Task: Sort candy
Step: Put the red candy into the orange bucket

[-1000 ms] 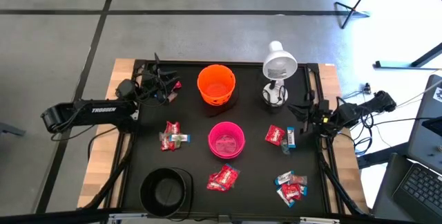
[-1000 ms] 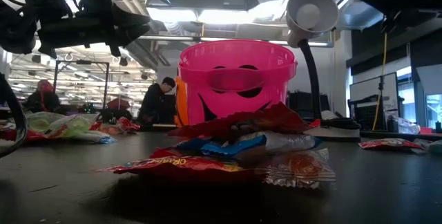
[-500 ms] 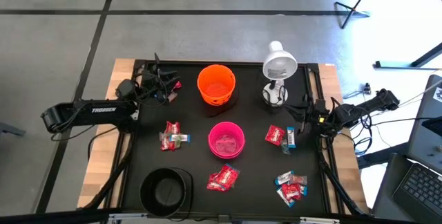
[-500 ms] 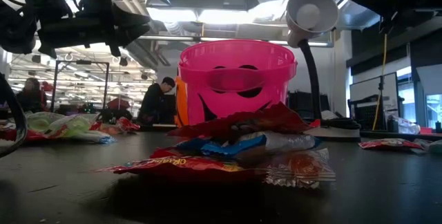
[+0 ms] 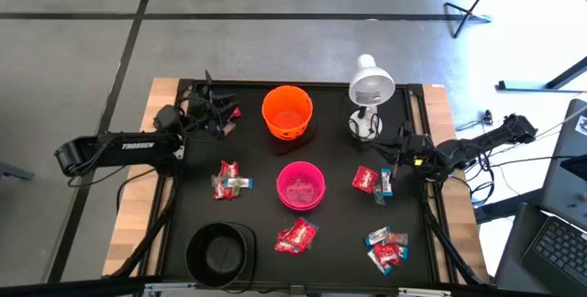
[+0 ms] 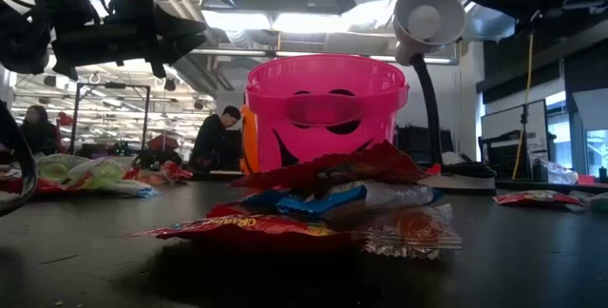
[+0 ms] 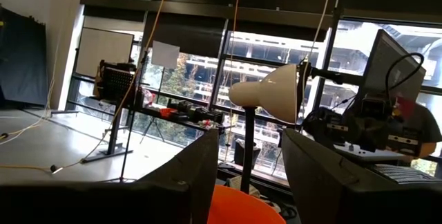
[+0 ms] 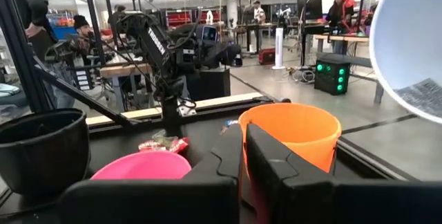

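Slightly toward the frame's centre the right gripper [image 5: 396,160] has been shifted since the earlier frame; its fingers are pressed together, with nothing seen between them. It is seen just beside the red and blue candy [image 5: 371,181] at right of centre. At upper left, the left gripper [image 5: 220,114] is empty, beside the orange bowl [image 5: 287,112]. Other candy heaps [image 5: 297,236] are spread around the pink bowl [image 5: 301,185].

We count three bowls: one orange bowl [image 5: 287,112], one pink bowl [image 5: 301,185], one black bowl [image 5: 220,253]. Candy lies in five heaps [image 5: 229,179] [image 5: 296,236] [image 5: 373,181] [image 5: 386,249]. We list one lamp [image 5: 370,88] and two arms [image 5: 124,148] [image 5: 463,150].
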Controlling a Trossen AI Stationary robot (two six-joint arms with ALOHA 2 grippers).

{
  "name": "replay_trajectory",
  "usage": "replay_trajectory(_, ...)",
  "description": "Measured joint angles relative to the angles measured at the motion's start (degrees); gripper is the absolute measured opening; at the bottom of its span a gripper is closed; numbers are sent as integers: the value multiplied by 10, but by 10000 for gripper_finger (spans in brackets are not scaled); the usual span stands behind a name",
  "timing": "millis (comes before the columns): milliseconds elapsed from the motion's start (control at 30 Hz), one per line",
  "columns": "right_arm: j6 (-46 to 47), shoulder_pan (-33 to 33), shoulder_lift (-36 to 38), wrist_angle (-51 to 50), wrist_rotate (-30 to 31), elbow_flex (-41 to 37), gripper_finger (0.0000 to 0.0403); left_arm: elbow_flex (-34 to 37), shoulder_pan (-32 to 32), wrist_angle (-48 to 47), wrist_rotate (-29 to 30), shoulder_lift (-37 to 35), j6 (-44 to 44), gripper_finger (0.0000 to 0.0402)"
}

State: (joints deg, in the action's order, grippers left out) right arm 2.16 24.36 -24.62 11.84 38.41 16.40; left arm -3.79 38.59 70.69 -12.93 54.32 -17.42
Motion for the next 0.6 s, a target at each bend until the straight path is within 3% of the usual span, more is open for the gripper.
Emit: replay_trajectory(600, 57, 0, -30, -46, -8, 0, 19, 0, 0, 0, 0, 0, 0, 151)
